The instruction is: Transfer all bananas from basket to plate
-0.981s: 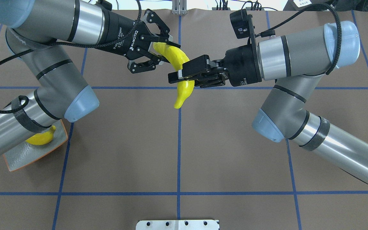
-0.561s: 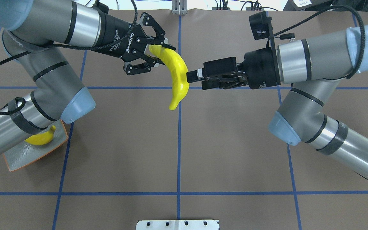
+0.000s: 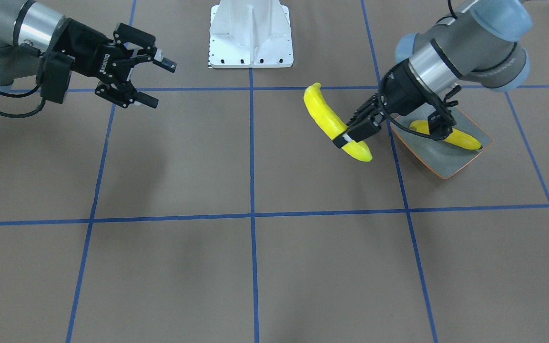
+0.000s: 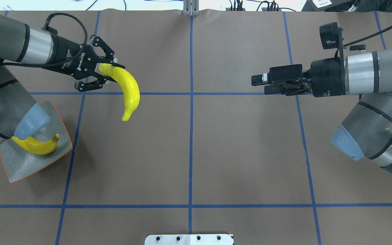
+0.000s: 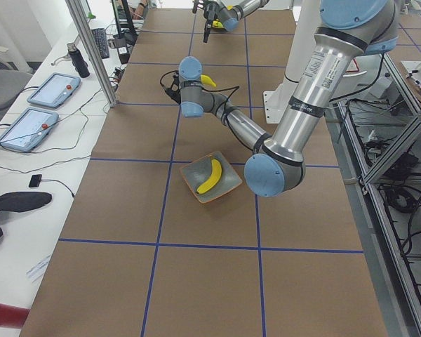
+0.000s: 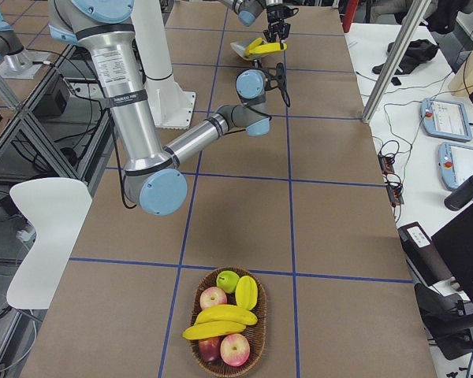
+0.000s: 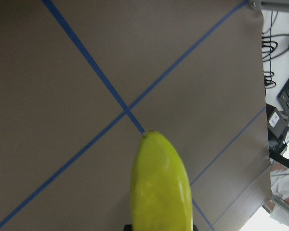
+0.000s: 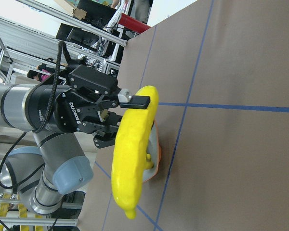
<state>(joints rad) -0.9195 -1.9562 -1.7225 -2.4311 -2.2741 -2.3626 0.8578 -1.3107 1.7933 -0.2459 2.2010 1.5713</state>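
My left gripper (image 4: 110, 72) is shut on the blunt end of a yellow banana (image 4: 129, 91), which hangs above the table right of the plate (image 4: 29, 163). From the front the same gripper (image 3: 350, 136) and banana (image 3: 323, 116) show beside the plate (image 3: 451, 161). On that orange-rimmed plate lies a second banana (image 4: 38, 145), partly under my left arm. My right gripper (image 4: 260, 84) hovers open and empty at the far right. In the right side view, the basket (image 6: 227, 319) sits near the table's end with more bananas (image 6: 224, 315) in it.
Red and green apples (image 6: 235, 349) share the basket with the bananas. A white mounting plate (image 4: 189, 239) sits at the near table edge. Blue tape lines cross the brown table. Tablets and cables lie on the side desk (image 5: 42, 119).
The right gripper let go of the banana's middle and pulled back to the right. The left arm carried the banana leftwards, closer to the plate.
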